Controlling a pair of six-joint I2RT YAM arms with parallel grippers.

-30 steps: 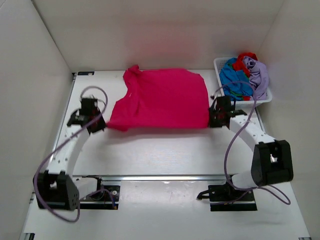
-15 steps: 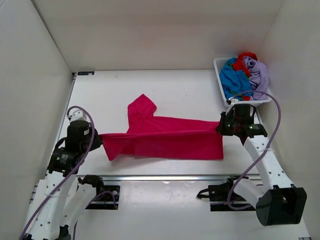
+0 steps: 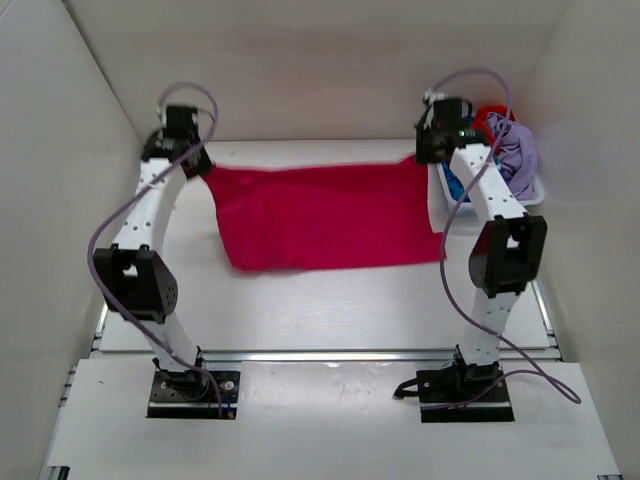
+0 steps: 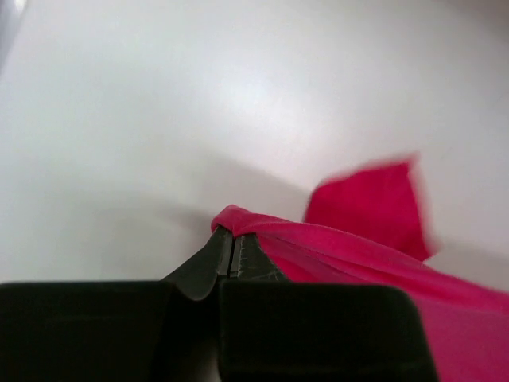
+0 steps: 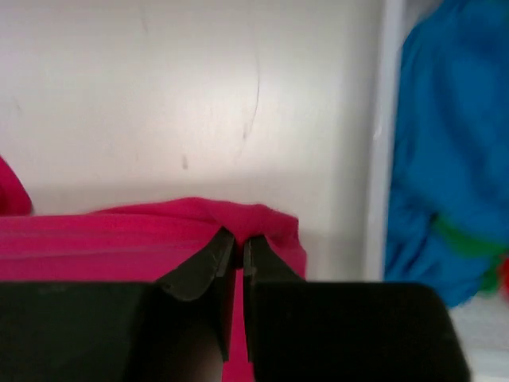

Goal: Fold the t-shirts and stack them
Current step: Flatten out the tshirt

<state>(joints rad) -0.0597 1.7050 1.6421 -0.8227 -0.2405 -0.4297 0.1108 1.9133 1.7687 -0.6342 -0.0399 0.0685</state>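
Top external view: the pink shirt [image 3: 320,215] is stretched wide between both arms over the far half of the table [image 3: 300,300]. The left gripper [image 3: 200,165] is pinched tight on the shirt's upper left corner. The right gripper [image 3: 423,154] is pinched tight on its upper right corner, just beside the basket [image 3: 537,192], which holds a blue shirt [image 5: 445,159], a red shirt [image 3: 492,115] and a lavender shirt [image 3: 515,150].

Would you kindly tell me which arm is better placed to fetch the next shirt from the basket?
Right, likely: the right end effector grips the pink shirt beside the basket; the left end effector holds the opposite corner, farther away.
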